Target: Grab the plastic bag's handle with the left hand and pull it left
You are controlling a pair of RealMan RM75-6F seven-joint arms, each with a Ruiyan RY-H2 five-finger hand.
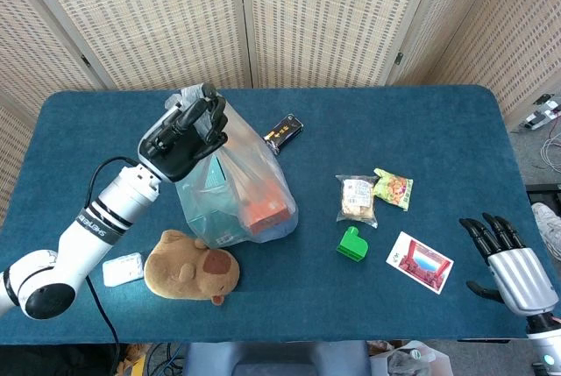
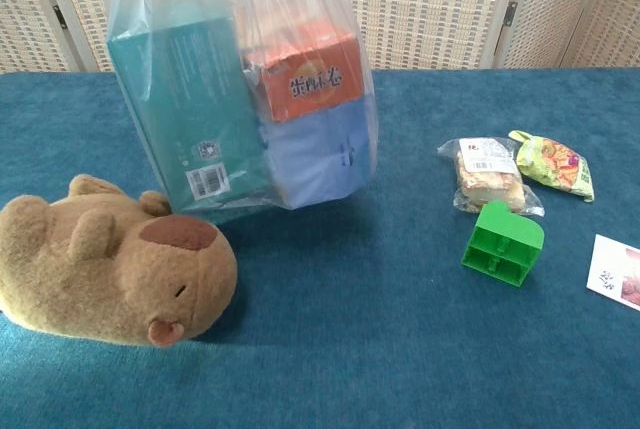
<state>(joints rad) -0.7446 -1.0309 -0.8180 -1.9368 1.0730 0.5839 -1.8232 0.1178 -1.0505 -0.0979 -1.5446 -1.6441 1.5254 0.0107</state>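
Observation:
A clear plastic bag (image 1: pixel 241 192) (image 2: pixel 240 99) holds a teal box, an orange box and a blue box. My left hand (image 1: pixel 184 138) grips the bag's gathered handle (image 1: pixel 188 100) above the bag at the table's left. The chest view shows the bag upright, but no hand. Low at the right edge of the head view, my right hand (image 1: pixel 513 258) hangs with fingers spread and nothing in it.
A brown plush capybara (image 1: pixel 191 266) (image 2: pixel 105 271) lies against the bag's front left. A small white item (image 1: pixel 123 268) sits left of it. A dark packet (image 1: pixel 284 131) lies behind the bag. Two snack packs (image 1: pixel 358 198), a green block (image 1: pixel 353 244) and a card (image 1: pixel 420 261) lie at the right.

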